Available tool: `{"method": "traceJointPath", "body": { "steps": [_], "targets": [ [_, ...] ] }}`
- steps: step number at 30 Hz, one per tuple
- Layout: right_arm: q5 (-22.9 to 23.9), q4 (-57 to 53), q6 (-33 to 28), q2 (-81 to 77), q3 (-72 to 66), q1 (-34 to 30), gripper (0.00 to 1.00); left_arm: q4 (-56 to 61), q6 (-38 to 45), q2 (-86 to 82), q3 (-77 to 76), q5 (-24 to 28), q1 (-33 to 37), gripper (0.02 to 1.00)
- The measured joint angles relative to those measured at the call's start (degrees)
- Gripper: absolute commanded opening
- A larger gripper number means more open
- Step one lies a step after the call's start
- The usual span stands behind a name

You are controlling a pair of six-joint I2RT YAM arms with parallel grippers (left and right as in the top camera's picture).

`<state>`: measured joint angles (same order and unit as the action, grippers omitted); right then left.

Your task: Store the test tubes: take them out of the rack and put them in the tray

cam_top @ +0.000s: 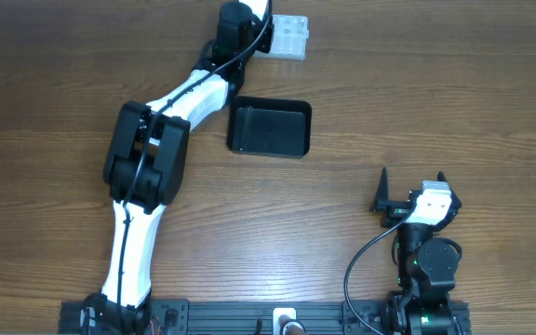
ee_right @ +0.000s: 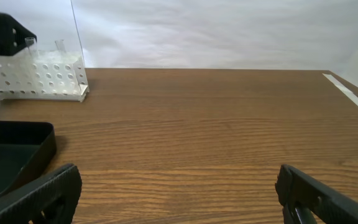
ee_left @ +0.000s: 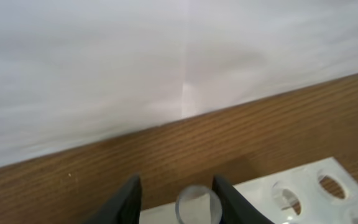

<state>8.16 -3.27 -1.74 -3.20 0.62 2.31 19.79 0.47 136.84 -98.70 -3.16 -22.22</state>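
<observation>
Left fingers [ee_left: 127,202], part-open, straddle a test tube [ee_left: 199,204] (body cut off); right fingers [ee_right: 48,193] spread, empty.

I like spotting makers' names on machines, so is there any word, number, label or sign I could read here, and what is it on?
None can be read.
The rack shows only rows of holes.
The tray is plain black.
The table bears no print.
The small white patch at the table's near edge is too small to tell.
</observation>
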Motion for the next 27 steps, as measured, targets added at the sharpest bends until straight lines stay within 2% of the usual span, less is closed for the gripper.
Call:
{"method": "traceJointPath", "body": {
  "steps": [27],
  "targets": [
    [0.0, 0.0, 0.0, 0.0, 0.0, 0.0, 0.993, 0.87, -0.02, 0.66, 0.0, 1.51, -0.22, 0.045]
  ]
}}
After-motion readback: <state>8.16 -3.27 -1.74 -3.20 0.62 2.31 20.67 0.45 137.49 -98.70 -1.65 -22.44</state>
